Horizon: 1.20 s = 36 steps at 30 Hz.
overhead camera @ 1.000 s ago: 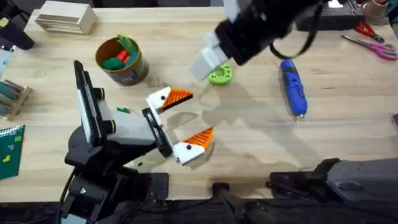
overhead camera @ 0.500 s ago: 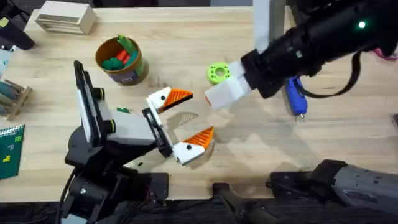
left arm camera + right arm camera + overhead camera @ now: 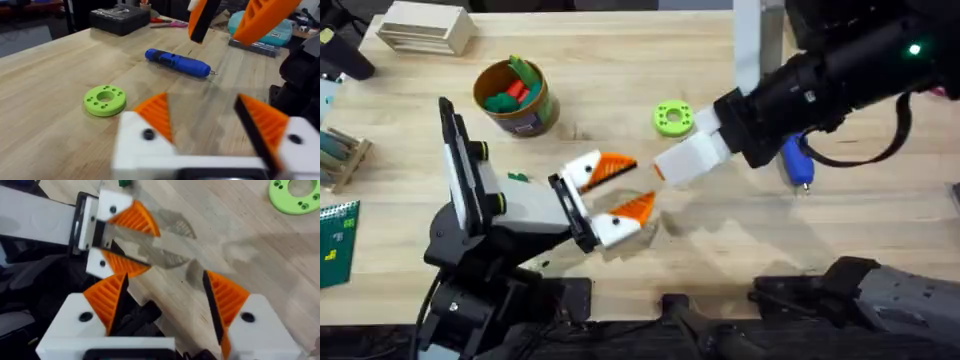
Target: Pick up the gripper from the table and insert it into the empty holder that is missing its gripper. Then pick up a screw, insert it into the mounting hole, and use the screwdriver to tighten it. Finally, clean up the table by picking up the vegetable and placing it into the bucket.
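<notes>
Overhead: left pincer [image 3: 617,190] spread, low over the table [image 3: 620,60]; right pincer [image 3: 665,166] reaching in; bucket [image 3: 516,97] far left, vegetable [image 3: 518,178] beside the left arm.
Left wrist: screwdriver [image 3: 177,62] lying beyond lime ring [image 3: 105,100]. No readable writing.
Right wrist: right pincer [image 3: 165,305] spread, empty.

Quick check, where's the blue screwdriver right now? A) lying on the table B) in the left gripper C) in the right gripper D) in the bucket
A: the screwdriver lies flat on the table past the green ring; the left gripper and right gripper both show open with nothing between the pads.
</notes>
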Available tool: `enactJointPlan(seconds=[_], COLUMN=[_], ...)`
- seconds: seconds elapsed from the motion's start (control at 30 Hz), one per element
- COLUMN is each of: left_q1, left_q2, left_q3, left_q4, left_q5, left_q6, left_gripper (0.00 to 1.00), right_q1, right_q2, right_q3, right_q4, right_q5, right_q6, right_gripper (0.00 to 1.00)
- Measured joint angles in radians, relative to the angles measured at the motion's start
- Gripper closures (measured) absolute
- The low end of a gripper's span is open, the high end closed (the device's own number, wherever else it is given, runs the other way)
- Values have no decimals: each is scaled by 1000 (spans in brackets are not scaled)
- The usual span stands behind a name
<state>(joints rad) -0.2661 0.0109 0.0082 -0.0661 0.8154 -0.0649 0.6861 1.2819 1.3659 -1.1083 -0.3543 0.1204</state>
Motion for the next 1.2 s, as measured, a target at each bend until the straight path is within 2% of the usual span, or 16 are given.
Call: enactJointPlan(seconds=[0.1,0.13,0.4,0.77,0.83,0.97,1.0,1.03,1.2], left_q1=[0,0,0,0,0,0,0,0,0], left_q2=[0,0,0,0,0,0,0,0,0], left_q3=[0,0,0,0,0,0,0,0,0], left_q4=[0,0,0,0,0,0,0,0,0], left_q5=[0,0,0,0,0,0,0,0,0], left_q6=[3,5,5,5,5,5,5,5,5], left_gripper=[929,992,994,994,994,994,994,994,994], right_q1=[0,0,-9,-124,-183,-356,-491,-537,-716], right_q2=[0,0,0,0,5,52,112,134,235], right_q3=[0,0,0,0,0,0,0,0,0], right_q4=[0,0,1,-46,-73,-76,-72,-68,2], right_q5=[-6,-21,-29,-2,32,74,91,98,153], right_q6=[-1,-19,-28,-110,-121,-137,-173,-193,-300], right_gripper=[116,116,114,114,115,115,114,114,111])
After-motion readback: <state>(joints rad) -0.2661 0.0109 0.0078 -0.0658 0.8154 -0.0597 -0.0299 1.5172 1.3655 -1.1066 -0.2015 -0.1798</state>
